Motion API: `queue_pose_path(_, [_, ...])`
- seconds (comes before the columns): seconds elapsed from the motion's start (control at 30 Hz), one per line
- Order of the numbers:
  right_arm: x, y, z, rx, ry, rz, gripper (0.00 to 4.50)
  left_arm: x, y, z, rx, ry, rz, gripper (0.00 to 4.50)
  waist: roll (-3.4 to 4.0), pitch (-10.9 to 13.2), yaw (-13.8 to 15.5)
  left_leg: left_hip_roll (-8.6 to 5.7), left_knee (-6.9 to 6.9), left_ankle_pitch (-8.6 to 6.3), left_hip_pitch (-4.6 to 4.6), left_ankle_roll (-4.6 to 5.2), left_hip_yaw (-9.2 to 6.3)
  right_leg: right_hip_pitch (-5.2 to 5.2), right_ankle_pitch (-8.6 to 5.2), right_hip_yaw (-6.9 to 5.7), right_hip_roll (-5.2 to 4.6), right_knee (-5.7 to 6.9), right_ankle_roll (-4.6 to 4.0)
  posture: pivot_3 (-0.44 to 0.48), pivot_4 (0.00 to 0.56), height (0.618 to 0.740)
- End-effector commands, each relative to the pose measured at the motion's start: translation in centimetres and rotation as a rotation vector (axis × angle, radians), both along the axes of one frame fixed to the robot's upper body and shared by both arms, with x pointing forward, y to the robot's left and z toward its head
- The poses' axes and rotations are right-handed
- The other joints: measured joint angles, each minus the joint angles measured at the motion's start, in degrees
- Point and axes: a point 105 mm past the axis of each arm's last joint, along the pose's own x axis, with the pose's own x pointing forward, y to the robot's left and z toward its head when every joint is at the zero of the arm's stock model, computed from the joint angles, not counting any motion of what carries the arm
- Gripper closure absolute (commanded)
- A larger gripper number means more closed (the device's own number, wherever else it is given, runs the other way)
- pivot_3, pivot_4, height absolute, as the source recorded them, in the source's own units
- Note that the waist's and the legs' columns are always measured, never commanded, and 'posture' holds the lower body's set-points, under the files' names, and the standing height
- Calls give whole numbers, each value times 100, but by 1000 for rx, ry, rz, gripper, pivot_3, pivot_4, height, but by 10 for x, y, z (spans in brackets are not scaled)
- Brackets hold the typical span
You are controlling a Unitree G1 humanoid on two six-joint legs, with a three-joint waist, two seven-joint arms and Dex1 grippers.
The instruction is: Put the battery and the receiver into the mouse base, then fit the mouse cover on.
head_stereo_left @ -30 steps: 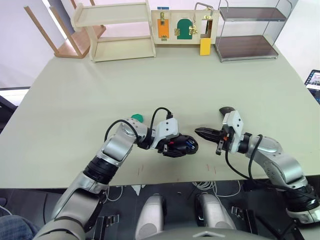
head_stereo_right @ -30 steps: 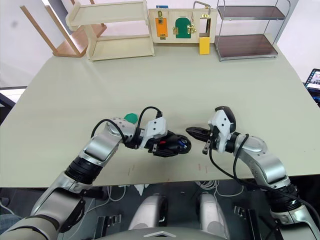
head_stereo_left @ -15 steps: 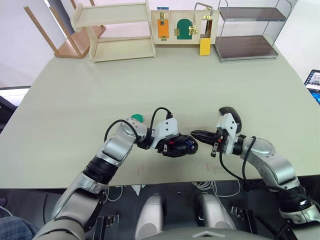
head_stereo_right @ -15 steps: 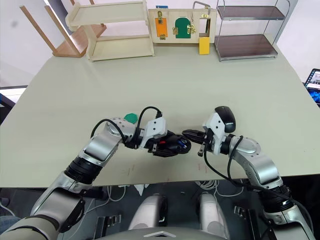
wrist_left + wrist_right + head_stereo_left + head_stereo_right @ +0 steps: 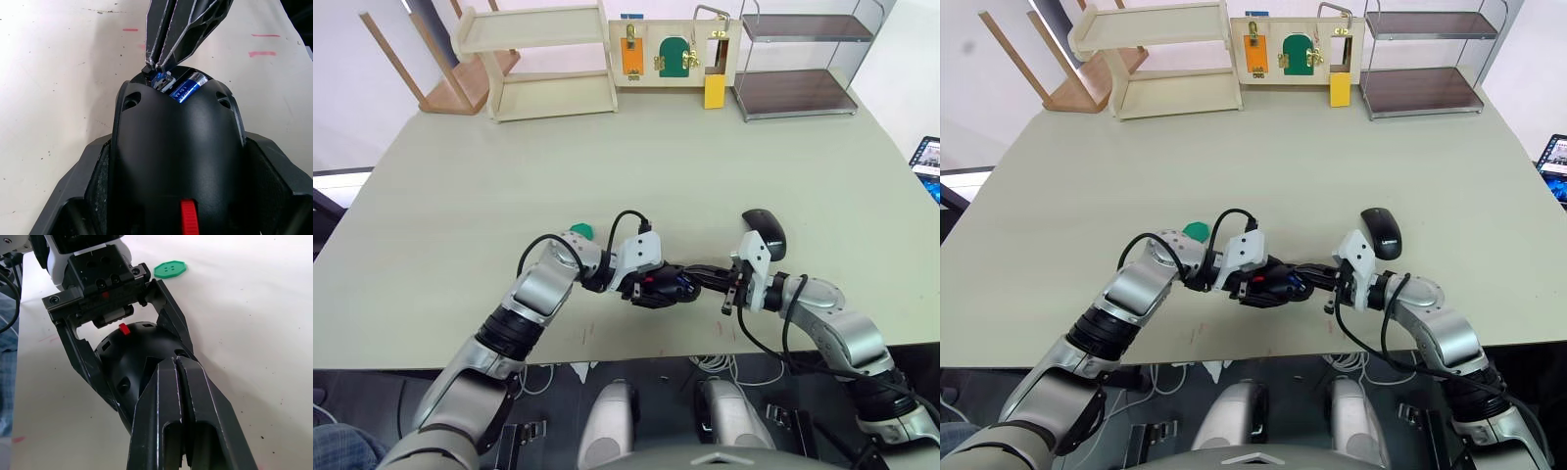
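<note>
Right now the left gripper [image 5: 658,284] holds the mouse base [image 5: 668,285] just above the table [image 5: 607,166], near its front edge, with its two black fingers clamped on the shell's flanks; in the left wrist view the base [image 5: 176,161] fills the space between those fingers [image 5: 93,191], its red wheel part at the end nearest the wrist. From the 3 o'clock side of the base, the right gripper [image 5: 700,272] reaches in with its jaws pressed together to a narrow point, and that point sits at the open end of the base. In the left wrist view the right gripper's fingers [image 5: 181,29] come down from 12 o'clock and their tips touch the lip of the hollow, right at a small dark piece with a blue glint; whether that piece is the receiver cannot be told. The battery [image 5: 187,88] lies in the hollow just beside those tips, toward 4 o'clock from them, its blue side showing. In the right wrist view the closed fingers [image 5: 168,396] meet the shell [image 5: 132,357] of the base, with the left gripper's fingers on either side of it. The mouse cover [image 5: 765,231] rests on the table at about 1 o'clock from the right gripper, apart from it. A green disc [image 5: 580,232] lies on the table at about 10 o'clock from the base, beside the left arm's wrist.
</note>
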Motion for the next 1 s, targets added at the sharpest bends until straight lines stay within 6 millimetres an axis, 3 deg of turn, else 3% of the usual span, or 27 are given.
queue_pose_path(0.03, [-1, 0, 6, 22, -23, -5, 4441, -7, 2, -13, 49, 46, -17, 1509, 0, 0, 0, 0, 0, 0, 0, 0, 0, 0, 0, 0, 0, 0, 0, 0, 150, 740])
queue_pose_path(1.0, [-4, -4, -23, -80, 88, -15, 4441, -4, 1, -13, 41, 45, -12, 1509, 1, -6, 7, 0, 2, 0, 4, 0, -1, 6, 5, -1, 0, 1, -7, 0, 150, 740])
